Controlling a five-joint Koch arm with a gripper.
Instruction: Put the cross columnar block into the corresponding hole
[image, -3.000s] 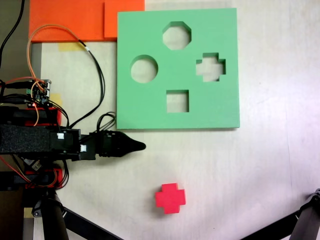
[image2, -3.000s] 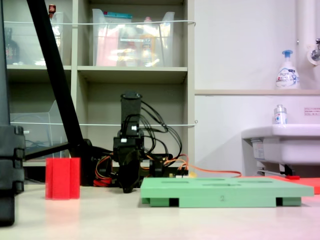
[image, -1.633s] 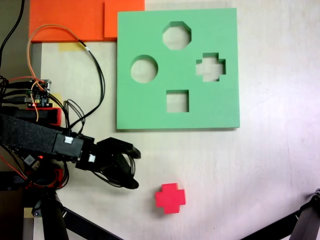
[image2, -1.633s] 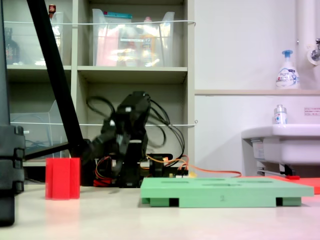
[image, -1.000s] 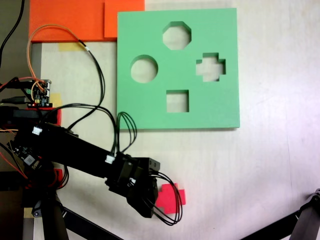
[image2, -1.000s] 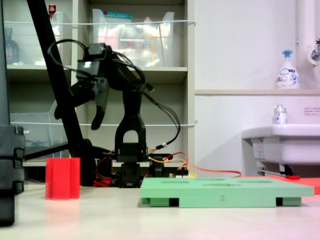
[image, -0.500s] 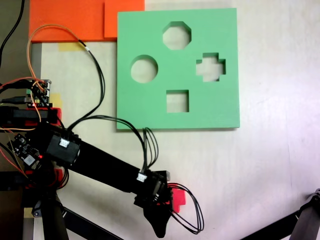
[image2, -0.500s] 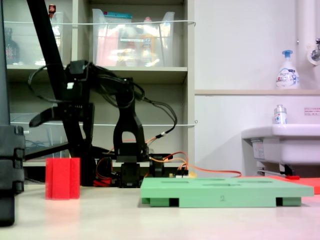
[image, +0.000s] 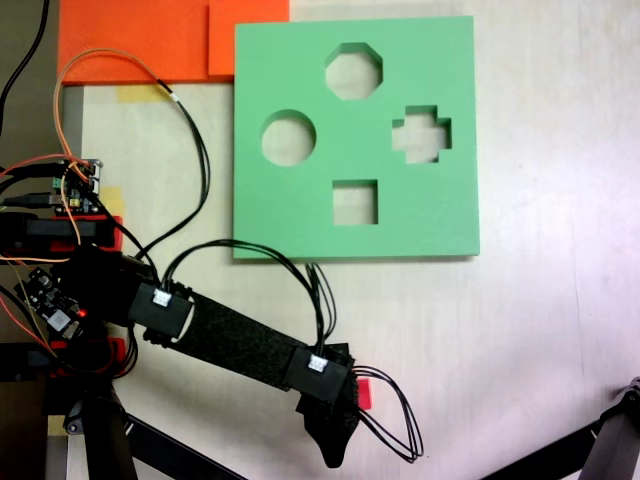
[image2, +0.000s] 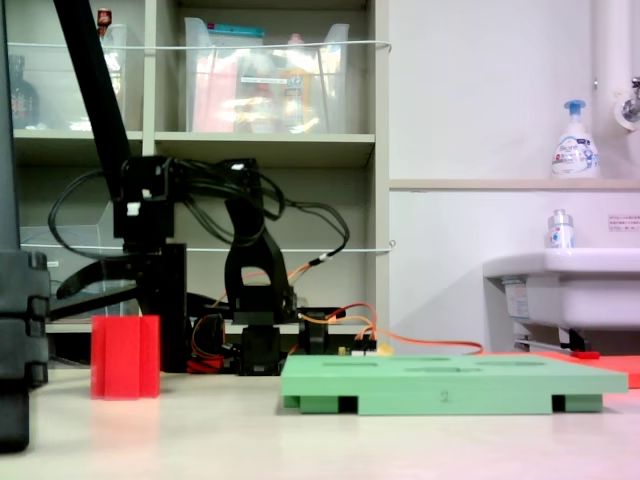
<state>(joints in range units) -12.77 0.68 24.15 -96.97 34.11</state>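
Both exterior views are evenly and brightly lit, seemingly from overhead. In the first exterior view the pale bench (image: 540, 320) is slightly washed out toward the right, and only a thin shadow is cast under the green board (image: 300, 215). In the second exterior view the dark foreground pieces at the left edge are rendered soft and out of focus.

red block (image2: 125, 357), green board (image: 355, 230), black arm (image: 235, 345)

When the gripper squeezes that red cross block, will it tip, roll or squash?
The red cross block looks like foam, so probably light and slightly squashy. It stands upright on a flat end with lobed sides, so rolling seems unlikely; its tallish column could tip if the gripper nudges it.
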